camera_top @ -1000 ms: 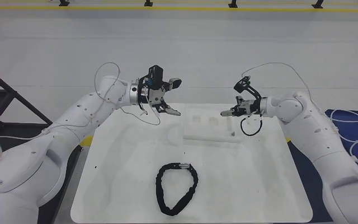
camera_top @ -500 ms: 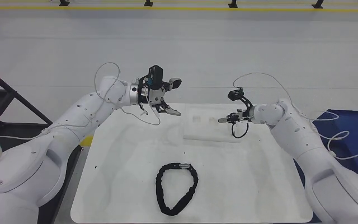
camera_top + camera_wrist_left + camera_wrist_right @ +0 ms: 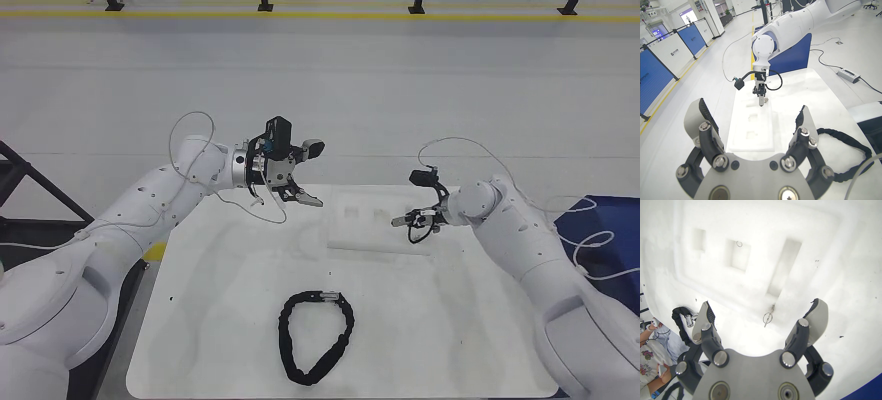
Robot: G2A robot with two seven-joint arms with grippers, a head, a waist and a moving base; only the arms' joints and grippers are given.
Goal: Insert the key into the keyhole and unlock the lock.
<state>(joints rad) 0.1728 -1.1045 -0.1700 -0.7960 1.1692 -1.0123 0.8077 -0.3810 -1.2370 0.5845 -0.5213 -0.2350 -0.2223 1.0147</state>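
A small silver key on a ring (image 3: 767,319) stands upright in the right end of the white foam block (image 3: 378,238). My right gripper (image 3: 761,302) hangs open just above it, one finger on each side and neither touching. The left wrist view shows that gripper (image 3: 761,101) pointing down beside the key (image 3: 766,99). The black chain lock (image 3: 315,335) lies in a loop near the table's front, its silver cylinder (image 3: 689,321) at the top of the loop. My left gripper (image 3: 312,175) is open and empty, held above the table's back edge.
The foam block (image 3: 753,130) has several rectangular recesses, and a loose ring (image 3: 739,243) lies at the edge of one. The white table (image 3: 220,330) has bare room around the chain (image 3: 848,144). A blue cabinet (image 3: 791,56) stands behind the right arm.
My right gripper has swung in and come down over the foam block's right end, ending above the key. The left arm and the chain lock have kept still.
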